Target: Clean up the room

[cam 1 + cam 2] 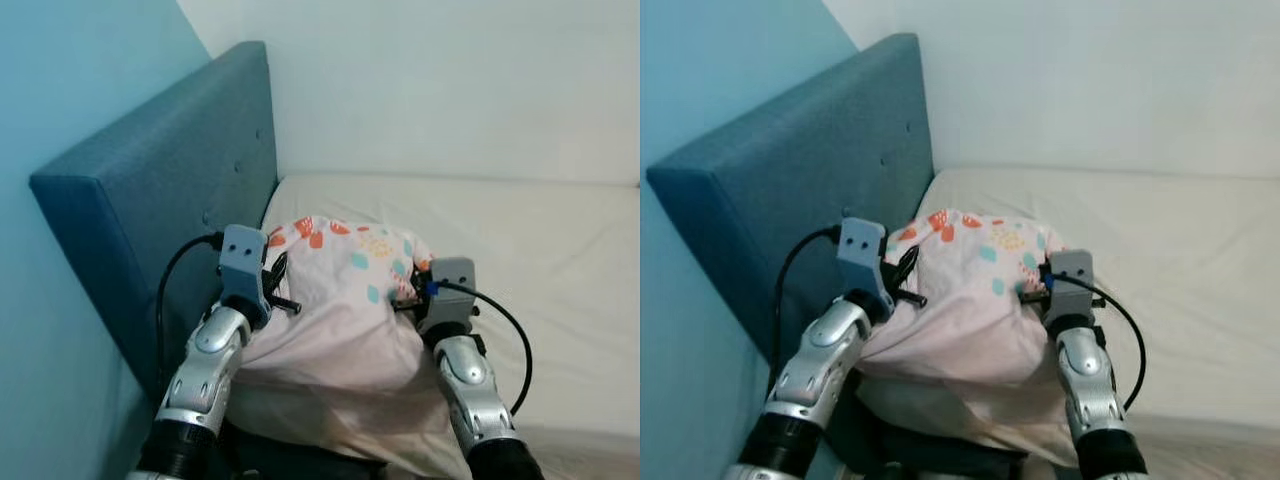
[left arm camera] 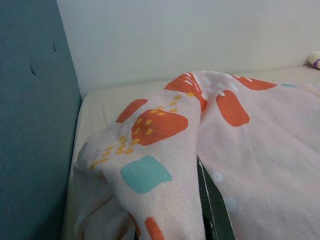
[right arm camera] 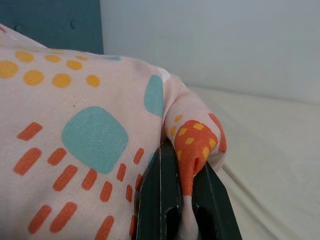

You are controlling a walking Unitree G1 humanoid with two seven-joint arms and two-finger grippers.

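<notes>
A pale pink pillow [image 1: 340,310] printed with orange and teal shapes is held up over the near end of the bed [image 1: 540,240], close to the blue headboard [image 1: 170,190]. My left gripper [image 1: 284,298] grips its left side; in the left wrist view the fabric [image 2: 150,150] drapes over one black finger [image 2: 212,205]. My right gripper [image 1: 406,296] is shut on the pillow's right corner. The right wrist view shows a fold of cloth [image 3: 192,140] pinched between the two fingers [image 3: 157,195].
The bed's cream sheet stretches away to the right and back. The padded headboard runs along the left, against a teal wall [image 1: 60,100]. A white wall [image 1: 450,80] stands behind the bed. A small pale object [image 2: 315,59] lies far off on the sheet.
</notes>
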